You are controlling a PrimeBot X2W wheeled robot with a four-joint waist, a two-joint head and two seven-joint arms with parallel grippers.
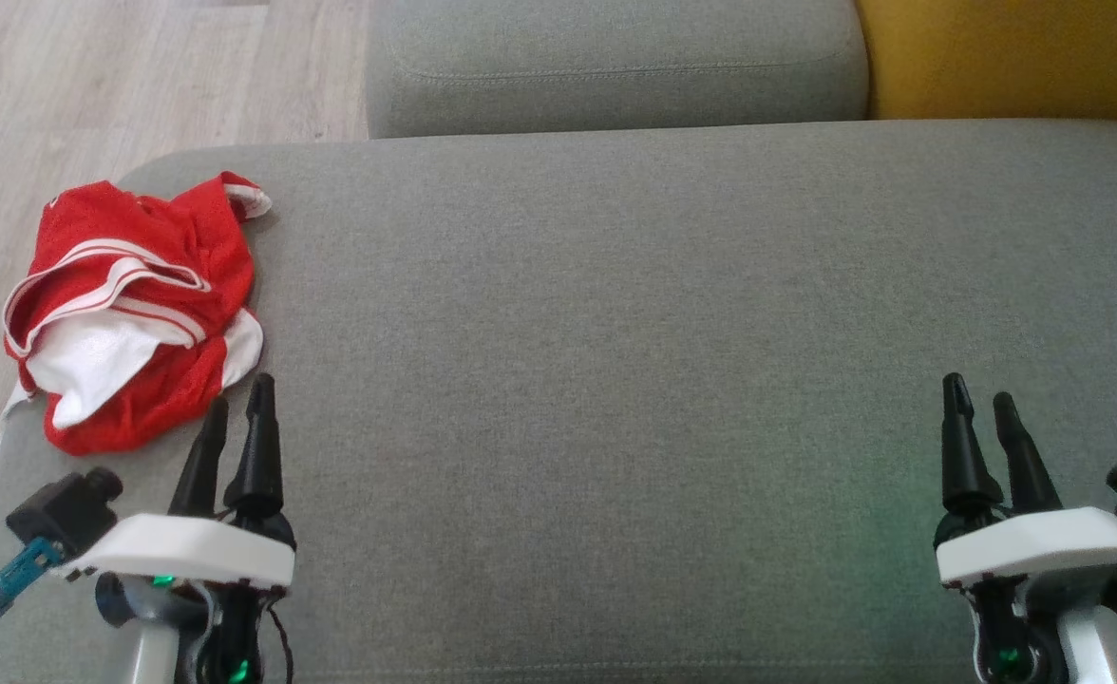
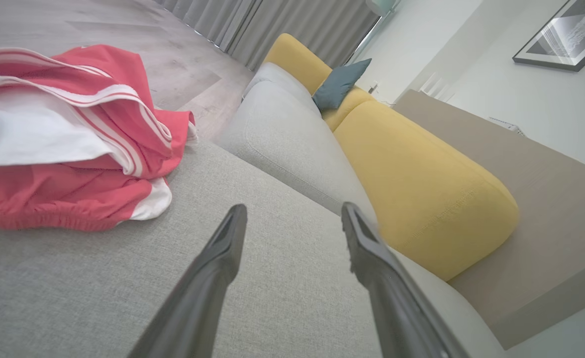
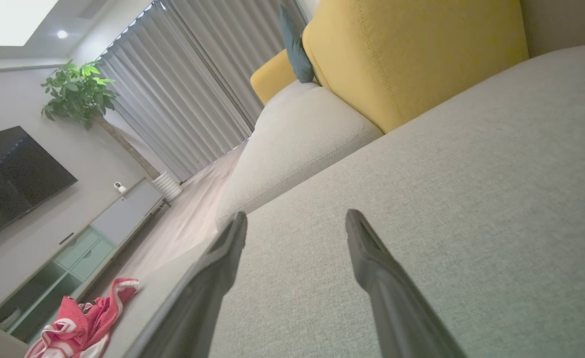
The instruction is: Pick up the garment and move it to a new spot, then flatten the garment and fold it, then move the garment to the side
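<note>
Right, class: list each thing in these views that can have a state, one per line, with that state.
Red-and-white garment: crumpled in a heap, unfolded, at the grey seat's left edge.
Left gripper: open, empty, clear of the garment.
Right gripper: open, empty, over bare seat.
Curtains: drawn shut.
Television: screen dark.

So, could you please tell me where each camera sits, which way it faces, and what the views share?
Head view: on the head, looking down at the grey seat; left fingers lower left, right fingers lower right.
Left wrist view: on the left wrist, looking along open left fingers towards the yellow backrest.
Right wrist view: on the right wrist, looking along open right fingers towards the curtains.
Shared: all show the red garment on the seat.
</note>
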